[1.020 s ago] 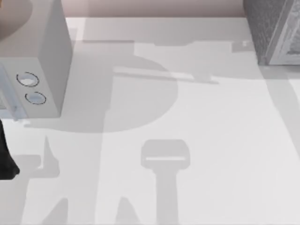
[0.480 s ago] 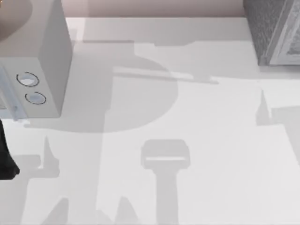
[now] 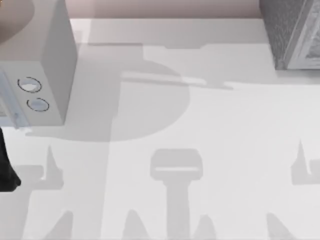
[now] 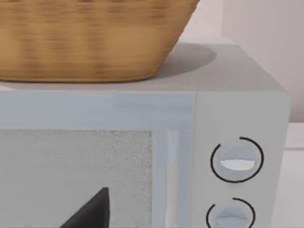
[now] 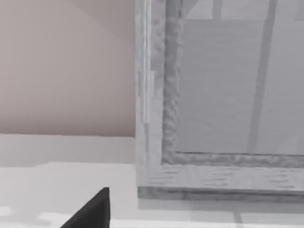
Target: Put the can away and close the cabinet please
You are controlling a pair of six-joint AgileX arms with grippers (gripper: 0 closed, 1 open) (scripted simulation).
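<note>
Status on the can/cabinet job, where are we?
Looks done: in the top view the cabinet sits at the table's far right with its front panel flush, and in the right wrist view that panel appears shut; no can stands on the bare table. In hand: nothing evident; the left arm sits at the table's left edge, beside the pale box with two dials. Left: probably nothing.

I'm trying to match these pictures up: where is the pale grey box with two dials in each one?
Top view: pale grey box at the left edge.
Left wrist view: close up, under a basket.
Right wrist view: faces the cabinet instead.
Shared landmark: the upper dial.
</note>
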